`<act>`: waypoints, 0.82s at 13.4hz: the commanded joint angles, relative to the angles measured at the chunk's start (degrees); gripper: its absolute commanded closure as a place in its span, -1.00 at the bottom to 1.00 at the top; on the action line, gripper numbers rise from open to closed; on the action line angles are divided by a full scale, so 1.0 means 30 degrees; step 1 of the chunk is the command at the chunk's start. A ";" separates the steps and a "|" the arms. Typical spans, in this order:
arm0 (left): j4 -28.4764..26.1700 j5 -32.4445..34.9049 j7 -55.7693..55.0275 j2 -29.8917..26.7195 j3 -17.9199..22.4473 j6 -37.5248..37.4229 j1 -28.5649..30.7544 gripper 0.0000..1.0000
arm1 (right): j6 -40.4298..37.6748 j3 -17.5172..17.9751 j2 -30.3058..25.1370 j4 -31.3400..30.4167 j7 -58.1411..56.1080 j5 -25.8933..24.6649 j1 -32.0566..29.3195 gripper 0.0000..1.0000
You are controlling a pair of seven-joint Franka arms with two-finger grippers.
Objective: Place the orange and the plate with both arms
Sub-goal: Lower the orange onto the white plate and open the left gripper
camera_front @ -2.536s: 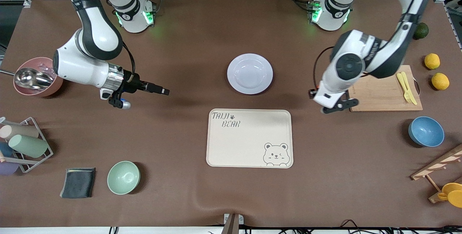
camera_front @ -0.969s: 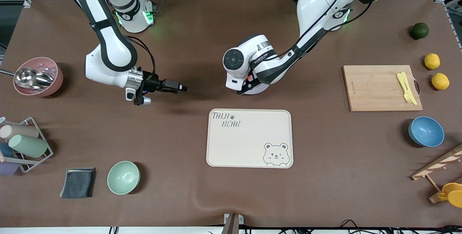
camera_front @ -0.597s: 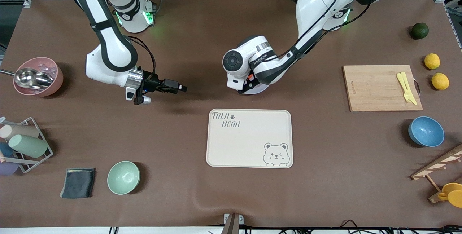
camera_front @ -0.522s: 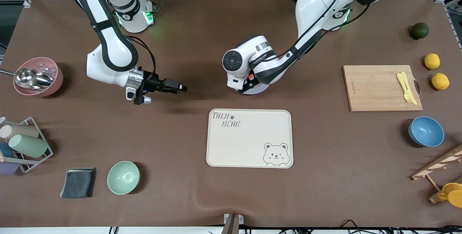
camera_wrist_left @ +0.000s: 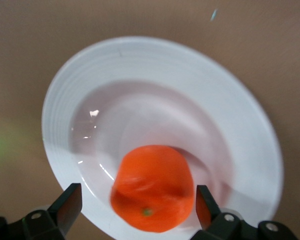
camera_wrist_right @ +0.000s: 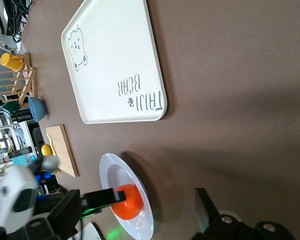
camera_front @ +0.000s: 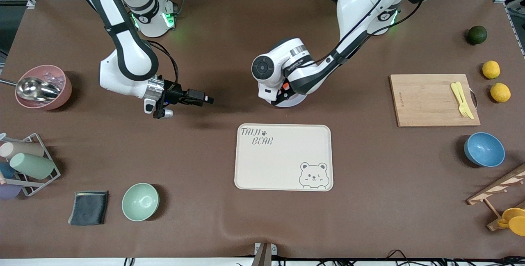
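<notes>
The orange point(camera_wrist_left: 152, 195) is seen resting in the shallow centre of the plate point(camera_wrist_left: 240, 115), which lies on the table just farther from the front camera than the bear tray point(camera_front: 283, 157). The left gripper point(camera_wrist_left: 137, 210) is held right over the plate, its fingers spread wide on either side of the orange, nothing gripped. The right gripper point(camera_front: 204, 100) is held over bare table toward the right arm's end, fingers parted and empty, waiting.
</notes>
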 commanded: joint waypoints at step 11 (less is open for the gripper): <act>0.1589 -0.0464 1.0926 -0.5800 -0.0515 -0.2471 1.0064 -1.00 | 0.1798 -0.0039 0.3023 -0.0118 -0.8138 1.1438 0.4191 -0.90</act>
